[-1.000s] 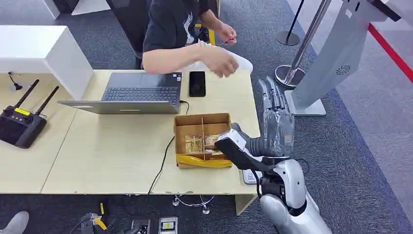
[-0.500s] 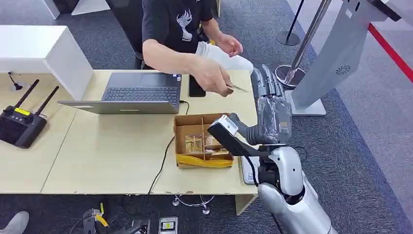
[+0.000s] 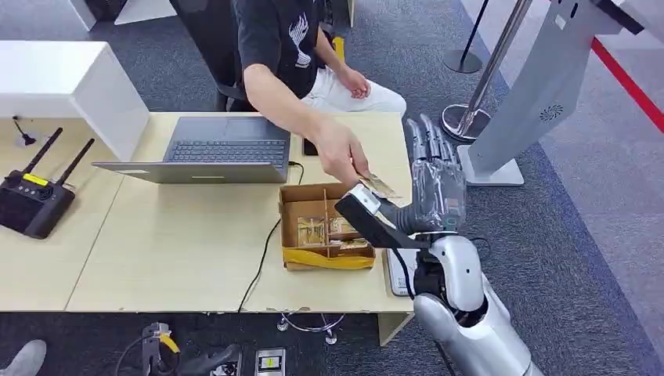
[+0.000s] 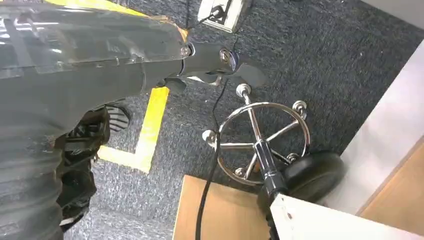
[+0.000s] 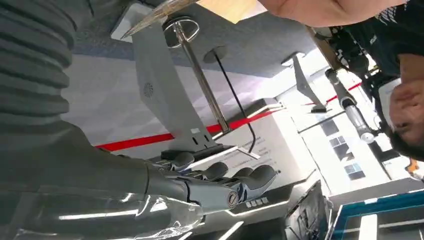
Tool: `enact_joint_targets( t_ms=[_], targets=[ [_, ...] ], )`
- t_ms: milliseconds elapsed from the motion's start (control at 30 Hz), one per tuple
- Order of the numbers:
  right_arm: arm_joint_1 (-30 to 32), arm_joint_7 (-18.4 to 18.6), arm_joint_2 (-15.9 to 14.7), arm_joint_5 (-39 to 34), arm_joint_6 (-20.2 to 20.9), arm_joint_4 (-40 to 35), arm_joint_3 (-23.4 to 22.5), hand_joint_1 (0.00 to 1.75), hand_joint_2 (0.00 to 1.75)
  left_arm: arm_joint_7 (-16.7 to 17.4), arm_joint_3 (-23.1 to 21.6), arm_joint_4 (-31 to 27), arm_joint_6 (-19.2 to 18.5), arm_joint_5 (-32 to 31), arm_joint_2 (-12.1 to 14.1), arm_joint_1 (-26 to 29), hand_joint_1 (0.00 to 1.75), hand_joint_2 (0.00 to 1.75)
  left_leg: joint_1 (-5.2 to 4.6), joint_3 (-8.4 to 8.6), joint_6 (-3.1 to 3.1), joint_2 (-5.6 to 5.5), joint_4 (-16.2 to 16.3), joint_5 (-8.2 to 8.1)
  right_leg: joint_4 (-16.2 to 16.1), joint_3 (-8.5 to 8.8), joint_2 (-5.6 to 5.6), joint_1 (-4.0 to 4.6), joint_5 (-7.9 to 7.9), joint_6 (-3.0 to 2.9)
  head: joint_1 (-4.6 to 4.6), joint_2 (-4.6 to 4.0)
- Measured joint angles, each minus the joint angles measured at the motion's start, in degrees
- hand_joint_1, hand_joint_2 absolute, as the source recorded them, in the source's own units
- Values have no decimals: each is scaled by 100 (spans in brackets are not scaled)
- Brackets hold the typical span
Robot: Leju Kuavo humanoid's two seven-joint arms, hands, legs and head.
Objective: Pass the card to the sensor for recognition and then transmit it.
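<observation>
The right hand (image 3: 435,182) is raised over the worktop's (image 3: 180,243) right edge, its fingers (image 3: 427,141) straight, apart and grasping nothing. A person's hand (image 3: 342,159) holds the card (image 3: 379,186) out toward it — the card hangs above the cardboard box (image 3: 324,227), just beside the robot's thumb. The left hand (image 4: 90,50) hangs below the worktop above the carpet; I cannot tell how its fingers lie. A laptop (image 3: 211,150) lies nearby — a remote controller (image 3: 31,196) at the far left.

We see the thin tan card (image 3: 378,186) at frame centre, tilted, pinched in a person's hand (image 3: 342,157).
</observation>
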Motion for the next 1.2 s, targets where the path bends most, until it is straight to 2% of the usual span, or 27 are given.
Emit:
enact_joint_targets(
  t_ms=[33,67,100,133,167,833,1100,1200],
  targets=[
    [0,0,0,0,11,22,11,2,175,0,0,0,-4,-4,0,-5,0,175,0,0,0,0,0,0,0,0,0,0,0,0,2,0],
    [0,0,-2,0,24,44,28,44,175,0,0,0,-13,-7,-2,-8,0,175,0,0,0,0,0,0,0,0,0,0,0,0,0,0],
    [0,0,-2,0,35,65,39,44,175,0,0,0,-18,-9,-4,-9,0,175,0,0,0,0,0,0,0,0,0,0,0,0,0,0],
    [-1,0,-2,0,48,85,48,161,175,2,0,0,-20,-9,-7,-10,0,175,0,0,0,0,0,0,0,0,0,0,0,0,0,0],
    [-2,2,-4,-2,76,102,57,173,175,2,0,2,-20,-9,-9,-10,0,175,0,0,0,0,0,0,0,0,0,0,0,0,2,0],
    [-129,-39,-11,-109,277,424,212,175,175,13,0,28,22,9,-7,0,0,175,0,-1,0,-1,0,0,1,1,-1,0,0,0,0,0],
    [-166,-217,-2,-192,142,551,232,175,175,13,7,28,57,31,-7,9,0,175,0,-1,0,-1,0,0,1,2,-1,0,0,0,0,0],
    [-160,-352,9,-276,-70,590,238,175,175,9,11,31,72,61,-4,18,0,175,0,-1,0,-2,0,0,1,1,-1,0,0,0,0,0]
  ],
)
